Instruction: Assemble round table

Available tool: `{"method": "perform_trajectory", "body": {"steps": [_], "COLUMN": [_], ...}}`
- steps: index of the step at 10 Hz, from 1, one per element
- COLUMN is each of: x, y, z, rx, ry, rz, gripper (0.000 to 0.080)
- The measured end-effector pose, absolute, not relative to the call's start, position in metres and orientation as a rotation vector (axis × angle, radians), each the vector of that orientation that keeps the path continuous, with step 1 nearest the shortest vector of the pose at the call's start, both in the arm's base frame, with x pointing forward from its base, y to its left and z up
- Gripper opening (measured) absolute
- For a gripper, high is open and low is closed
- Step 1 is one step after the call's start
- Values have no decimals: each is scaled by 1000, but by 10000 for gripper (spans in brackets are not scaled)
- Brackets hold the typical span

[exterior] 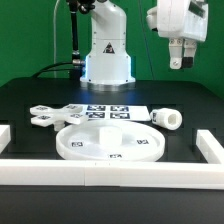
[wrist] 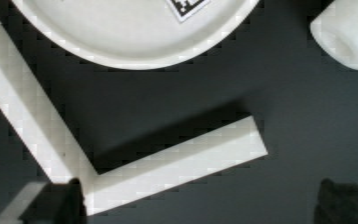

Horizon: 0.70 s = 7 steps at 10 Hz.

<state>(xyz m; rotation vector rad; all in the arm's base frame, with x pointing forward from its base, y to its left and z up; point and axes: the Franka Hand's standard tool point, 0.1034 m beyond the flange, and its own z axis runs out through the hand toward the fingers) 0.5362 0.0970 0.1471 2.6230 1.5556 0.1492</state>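
The large rimmed round disc (exterior: 108,143) lies flat at the front middle of the black table; part of it also shows in the wrist view (wrist: 131,30). The short thick cylinder leg (exterior: 167,118) lies on its side at the exterior view's right of the disc, and it also shows in the wrist view (wrist: 348,35). The flat cross-shaped foot piece (exterior: 55,115) lies at the exterior view's left. My gripper (exterior: 181,58) hangs high above the table, over the right side, well clear of all parts. In the wrist view the gripper (wrist: 197,205) is open and empty, its dark fingertips (wrist: 51,205) wide apart.
The marker board (exterior: 115,112) lies behind the disc. White border rails run along the front (exterior: 100,173), with short pieces at the exterior view's left (exterior: 5,133) and right (exterior: 209,148). A rail corner (wrist: 185,160) shows below the gripper. The robot base (exterior: 107,55) stands at the back.
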Motion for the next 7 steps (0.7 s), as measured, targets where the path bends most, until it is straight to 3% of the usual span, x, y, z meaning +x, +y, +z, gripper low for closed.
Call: {"method": "perform_trajectory", "body": {"steps": [4, 7], "x": [536, 537], "y": [92, 34], "z": [144, 108], "rx": [2607, 2562], "ry": [1584, 1681], "rz": [143, 72], "gripper": [650, 650]}}
